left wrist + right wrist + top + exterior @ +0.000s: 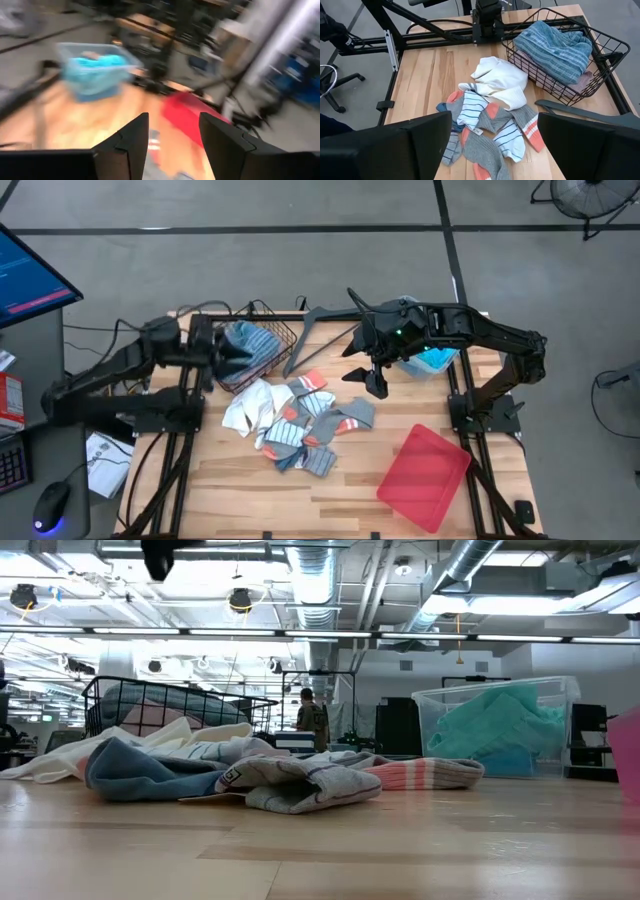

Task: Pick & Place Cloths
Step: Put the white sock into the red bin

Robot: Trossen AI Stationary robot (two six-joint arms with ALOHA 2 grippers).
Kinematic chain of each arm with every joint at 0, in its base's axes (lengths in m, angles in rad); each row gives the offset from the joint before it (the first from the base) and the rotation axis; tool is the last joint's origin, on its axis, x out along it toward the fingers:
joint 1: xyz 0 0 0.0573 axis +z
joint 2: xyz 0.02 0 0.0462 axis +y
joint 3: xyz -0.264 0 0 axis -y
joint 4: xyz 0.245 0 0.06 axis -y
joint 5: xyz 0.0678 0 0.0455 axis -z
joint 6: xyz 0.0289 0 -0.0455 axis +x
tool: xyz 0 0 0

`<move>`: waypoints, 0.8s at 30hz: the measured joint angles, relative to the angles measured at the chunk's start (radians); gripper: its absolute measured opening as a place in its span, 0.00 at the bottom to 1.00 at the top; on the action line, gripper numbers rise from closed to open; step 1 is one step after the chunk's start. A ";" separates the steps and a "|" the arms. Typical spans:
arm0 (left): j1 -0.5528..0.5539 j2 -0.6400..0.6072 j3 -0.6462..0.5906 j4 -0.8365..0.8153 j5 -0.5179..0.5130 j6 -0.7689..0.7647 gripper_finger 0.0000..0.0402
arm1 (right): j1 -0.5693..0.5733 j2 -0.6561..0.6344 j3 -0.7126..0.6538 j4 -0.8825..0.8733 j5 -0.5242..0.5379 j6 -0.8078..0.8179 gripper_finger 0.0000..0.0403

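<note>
the cloths [300, 425] lie in a loose heap near the middle of the wooden table [340, 490]: a white garment [497, 82] toward the left arm's side, striped socks and grey socks with orange trim [492, 135] spread beside it toward the right. more cloth is already stowed: a blue-grey striped piece [555, 45] fills the black wire basket [265, 355] at the table's far left, and turquoise cloth [500, 725] sits in the clear plastic bin [495, 730] at the far right. a dark grey hanger [320, 330] lies along the far edge between basket and bin, close to the heap's far side. a red tray [425, 475] rests tilted at the near right corner, well apart from the heap. the right gripper [372, 375] hangs above the table just beside the bin and off the heap's far right side, its fingers [420, 137] spread wide and holding nothing. the left gripper [225, 350] is raised over the basket's near rim, its fingers [132, 137] also apart and empty. bare wood runs along the near edge in front of the heap, and between the heap and the tray. a monitor [30, 270] stands off the table's left side.
</note>
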 joint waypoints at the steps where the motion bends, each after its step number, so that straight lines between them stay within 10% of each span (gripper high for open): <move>1: -0.054 0.002 0.002 0.000 -0.004 0.018 0.40 | 0.000 0.000 0.000 0.000 0.000 0.001 0.72; 12: -0.479 0.218 0.002 -0.101 -0.426 0.201 0.45 | 0.000 0.000 0.000 -0.002 0.000 0.041 0.72; 24: -0.523 0.541 0.002 -0.261 -0.586 0.263 0.57 | 0.000 0.000 0.000 -0.002 0.000 0.056 0.72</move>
